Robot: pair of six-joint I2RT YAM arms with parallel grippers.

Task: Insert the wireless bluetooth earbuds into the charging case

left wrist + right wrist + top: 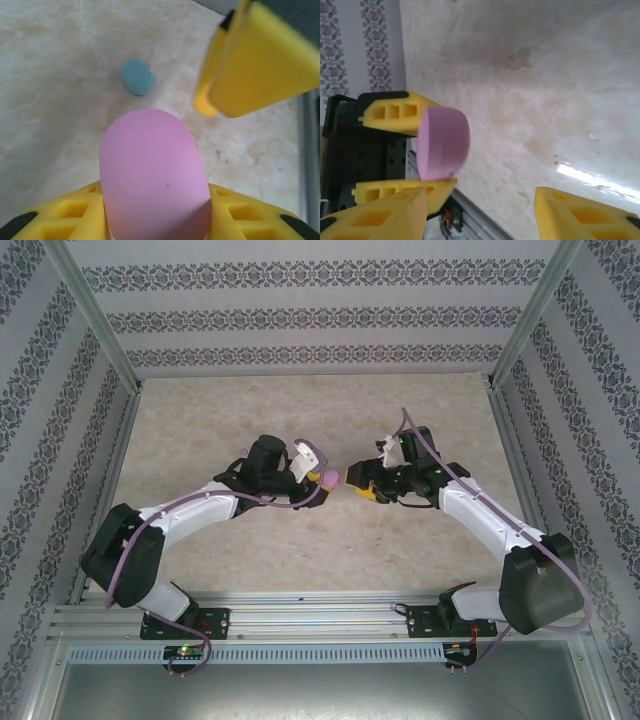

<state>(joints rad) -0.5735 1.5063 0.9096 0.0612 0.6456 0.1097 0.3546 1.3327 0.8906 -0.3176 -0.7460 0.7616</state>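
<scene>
Marbled bench (50, 125) below: my left tool (155, 200) clamps a pink case (152, 165); my right tool (480, 202) gapes open, and a blue oval (137, 76) lies farther off.

Top view: bright, even, diffuse lighting from overhead. Casts only faint, soft shadows on the bench (200, 420) beneath both arms. Sharp throughout, with slight bowing of the frame rails toward the edges.

Left wrist view: bright, low in contrast. Blurs the pink case (152, 175) close to the lens and the right tool (212, 102) at upper right; softens the teal oval (138, 76).

Right wrist view: bright, with a streak of glare (587, 172) on the bench at lower right. Blurs the nearest yellow fingers (380, 220) along the bottom edge.
</scene>
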